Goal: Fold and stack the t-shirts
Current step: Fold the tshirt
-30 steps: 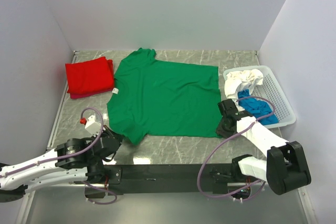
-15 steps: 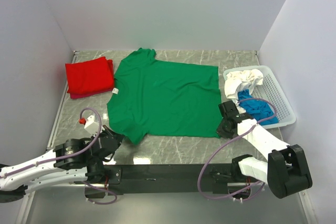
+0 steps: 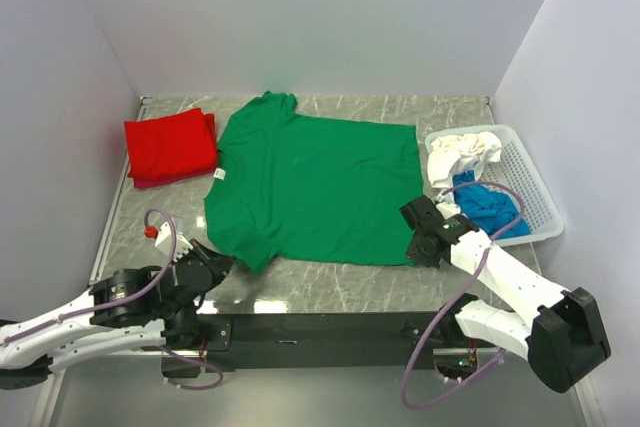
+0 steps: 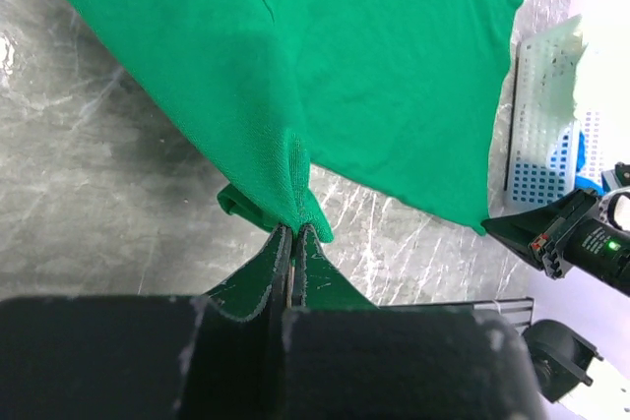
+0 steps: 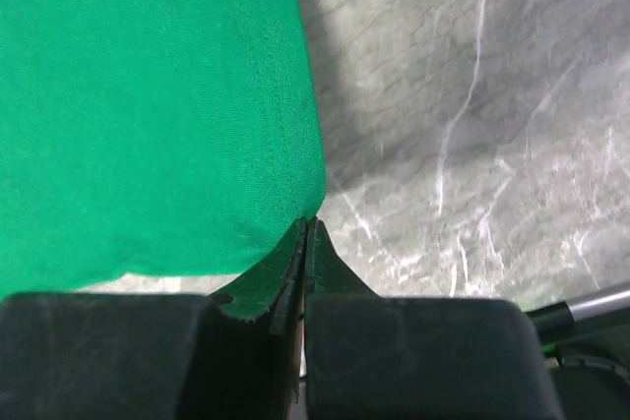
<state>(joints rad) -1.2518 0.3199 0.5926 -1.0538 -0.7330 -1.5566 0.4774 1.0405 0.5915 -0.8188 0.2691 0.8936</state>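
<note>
the folded red t-shirt is seen at ten o'clock on the table, nothing yet stacked on it. at seven o'clock the left gripper is kept pinched tight on a sleeve fold of the green t-shirt, which is spread flat at the centre. at five o'clock the right gripper, half open a second ago, has been clamped onto the near hem corner. with both near corners held, a first fold can probably be begun. the white t-shirt and blue t-shirt are left in the basket at three o'clock
</note>
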